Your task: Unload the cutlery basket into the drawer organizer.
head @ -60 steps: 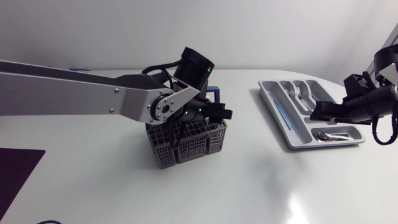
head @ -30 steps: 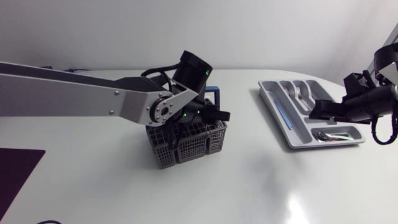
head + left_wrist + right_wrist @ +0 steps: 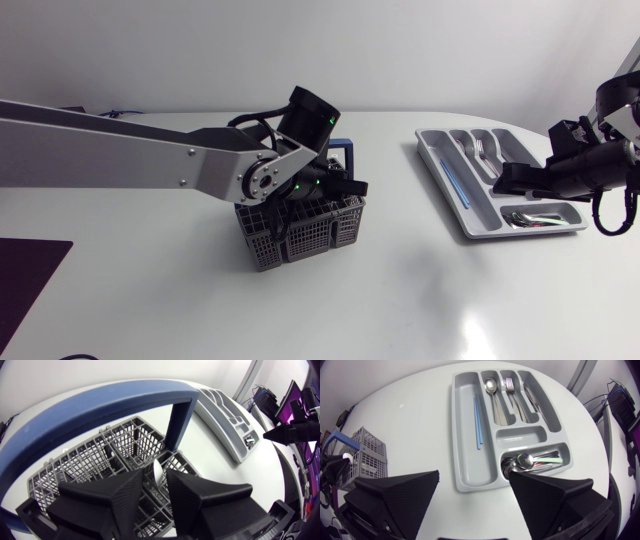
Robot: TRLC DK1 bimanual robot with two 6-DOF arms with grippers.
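The dark grey cutlery basket (image 3: 300,235) with a blue handle (image 3: 100,402) stands mid-table. My left gripper (image 3: 335,190) is lowered into it. In the left wrist view this gripper (image 3: 156,477) is open by a narrow gap, and the pale end of a utensil (image 3: 158,470) stands up between its fingertips. The grey drawer organizer (image 3: 440,175) lies at the right and holds spoons (image 3: 492,390), forks (image 3: 510,387), knives (image 3: 532,397), two blue sticks (image 3: 477,422) and small spoons (image 3: 530,462). My right gripper (image 3: 505,180) hovers open above the organizer (image 3: 462,435), holding nothing.
A dark mat (image 3: 25,275) lies at the table's front left corner. My long left arm (image 3: 120,150) spans the left half of the table above its surface. Bare white tabletop (image 3: 400,290) lies between the basket and the organizer.
My left gripper has sunk a little deeper into the basket and its fingers have drawn closer around the utensil. The right arm has barely shifted.
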